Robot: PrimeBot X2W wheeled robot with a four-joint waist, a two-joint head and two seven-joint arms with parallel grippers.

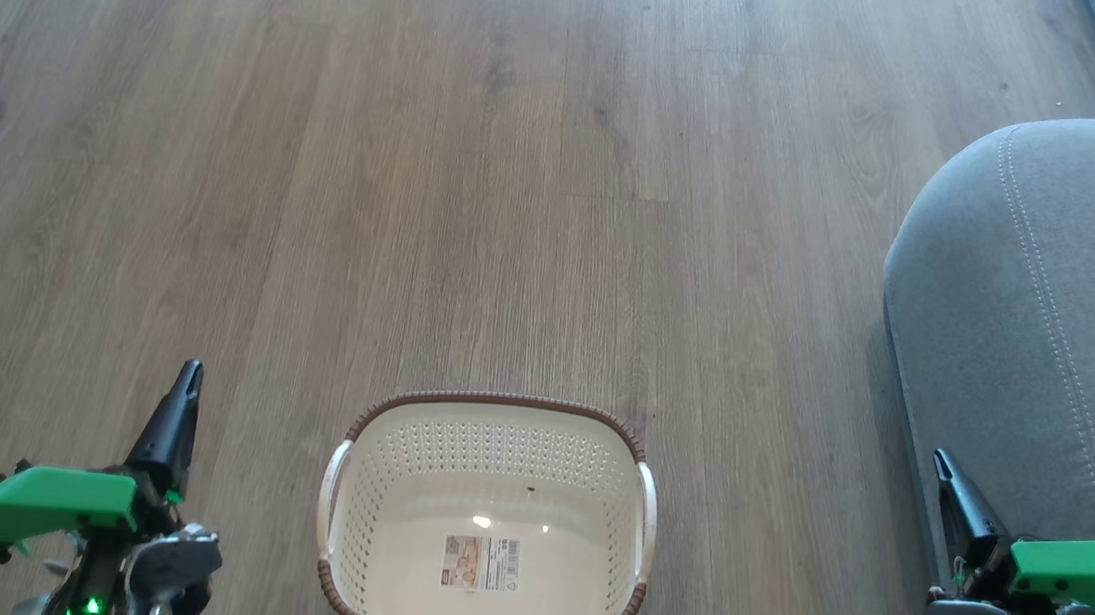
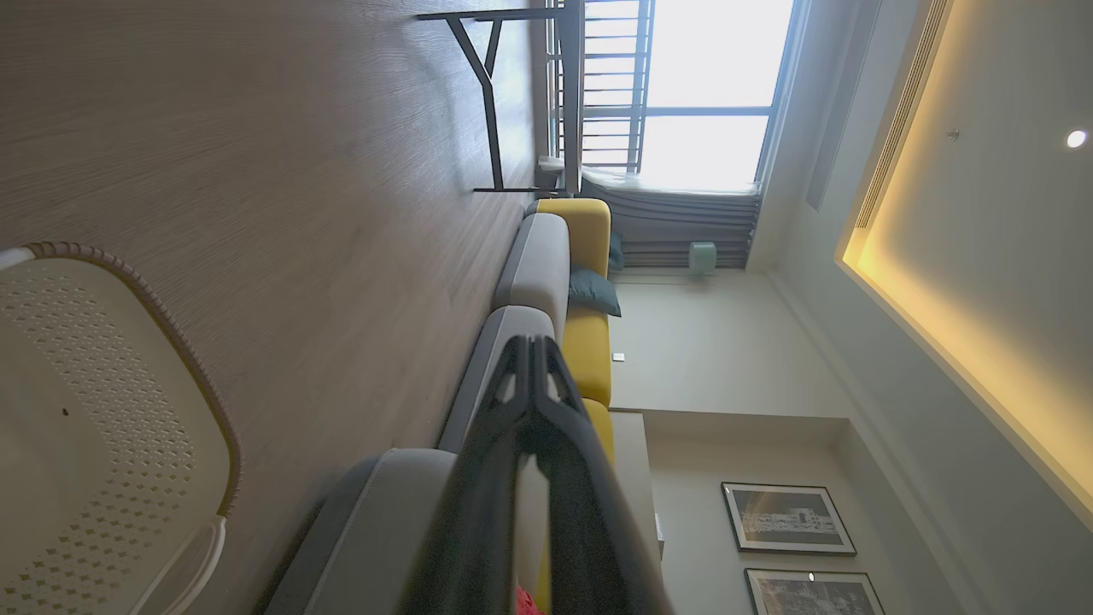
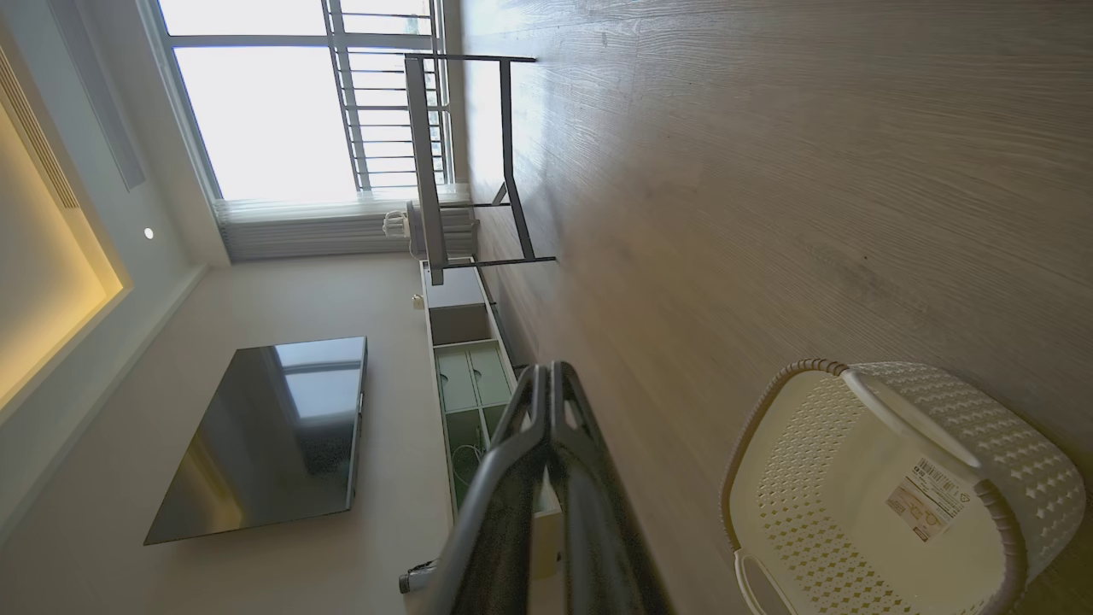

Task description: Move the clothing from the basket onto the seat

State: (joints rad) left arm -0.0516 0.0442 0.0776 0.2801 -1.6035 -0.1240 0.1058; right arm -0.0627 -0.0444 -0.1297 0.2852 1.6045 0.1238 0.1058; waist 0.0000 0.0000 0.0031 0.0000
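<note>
**Basket**: stands upright on the wooden floor, between the two grippers and well apart from the seat, which sits to the robot's right. Its cream bottom is exposed and carries a sticker.

**Left gripper**: fingers pressed fully together, nothing held.

**Right gripper**: fingers likewise pressed together, nothing held. It is positioned near the seat's edge.

**Clothing**: a small sliver of red fabric shows in the left wrist view, behind the gripper fingers and close to the grey seat. Its extent cannot be determined.
</note>
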